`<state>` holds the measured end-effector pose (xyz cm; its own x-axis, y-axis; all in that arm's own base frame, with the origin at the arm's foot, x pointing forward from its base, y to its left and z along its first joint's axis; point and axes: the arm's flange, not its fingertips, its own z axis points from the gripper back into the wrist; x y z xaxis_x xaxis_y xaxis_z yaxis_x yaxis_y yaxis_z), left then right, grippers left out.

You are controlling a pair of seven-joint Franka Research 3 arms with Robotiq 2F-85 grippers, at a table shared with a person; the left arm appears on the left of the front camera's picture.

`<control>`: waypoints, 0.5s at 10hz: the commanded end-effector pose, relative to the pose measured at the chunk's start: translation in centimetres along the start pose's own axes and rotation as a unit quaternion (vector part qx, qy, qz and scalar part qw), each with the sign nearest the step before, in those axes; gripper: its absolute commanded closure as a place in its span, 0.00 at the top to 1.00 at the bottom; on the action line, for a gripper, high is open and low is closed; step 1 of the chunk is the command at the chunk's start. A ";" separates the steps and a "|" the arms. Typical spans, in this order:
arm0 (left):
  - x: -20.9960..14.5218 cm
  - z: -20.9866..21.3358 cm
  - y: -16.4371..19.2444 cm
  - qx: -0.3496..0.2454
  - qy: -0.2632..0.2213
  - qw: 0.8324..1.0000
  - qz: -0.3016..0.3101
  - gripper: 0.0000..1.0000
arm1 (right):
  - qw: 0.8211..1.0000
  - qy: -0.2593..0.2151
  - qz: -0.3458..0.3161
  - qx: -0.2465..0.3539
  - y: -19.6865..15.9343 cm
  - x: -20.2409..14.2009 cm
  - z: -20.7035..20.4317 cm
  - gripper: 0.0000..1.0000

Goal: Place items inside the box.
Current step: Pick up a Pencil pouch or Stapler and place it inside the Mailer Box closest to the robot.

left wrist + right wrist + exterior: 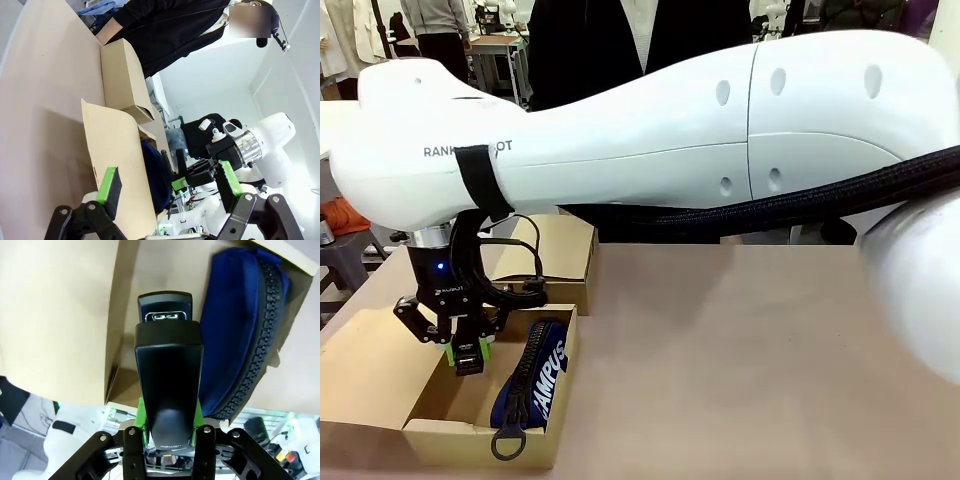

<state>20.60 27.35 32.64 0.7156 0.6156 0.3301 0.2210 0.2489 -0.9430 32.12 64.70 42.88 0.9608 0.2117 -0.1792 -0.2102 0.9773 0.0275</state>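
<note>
Right gripper [470,352] clamps a slim black stapler [169,390], not yet released, down in the cardboard box [460,445] beside the navy zippered pouch [535,380] already lying there; left gripper [167,182] hangs open, empty.

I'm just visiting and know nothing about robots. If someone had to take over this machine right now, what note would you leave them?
Right tool: shut on the black stapler, which points down into the open cardboard box and is not yet released.
Left tool: open and holding nothing, near the box.
Done: the navy zippered pouch lies inside the box along one wall.
Left to do: let the stapler go beside the pouch, pull the right arm back, then pack any remaining items.
</note>
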 end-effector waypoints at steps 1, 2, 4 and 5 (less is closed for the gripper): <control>-0.2 -0.3 -0.2 -0.009 -0.010 1.000 -0.010 0.96 | 1.000 0.005 -0.008 0.000 0.3 0.1 0.1 0.96; -0.2 -0.3 -0.2 -0.009 -0.010 1.000 -0.010 0.96 | 1.000 0.003 -0.008 0.003 0.1 0.0 0.0 1.00; -0.2 -0.3 -0.2 -0.009 -0.010 1.000 -0.010 0.96 | 1.000 -0.006 -0.008 0.013 -0.5 -0.2 0.2 1.00; -0.2 -0.3 -0.2 -0.009 -0.010 1.000 -0.010 0.96 | 1.000 -0.010 -0.010 0.021 -1.1 -0.5 0.2 1.00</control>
<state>20.60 27.35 32.64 0.7156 0.6156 0.3302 0.2210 0.2489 -0.9430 32.39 64.70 42.87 0.9631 0.2085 -0.1702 -0.2048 0.9780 0.0392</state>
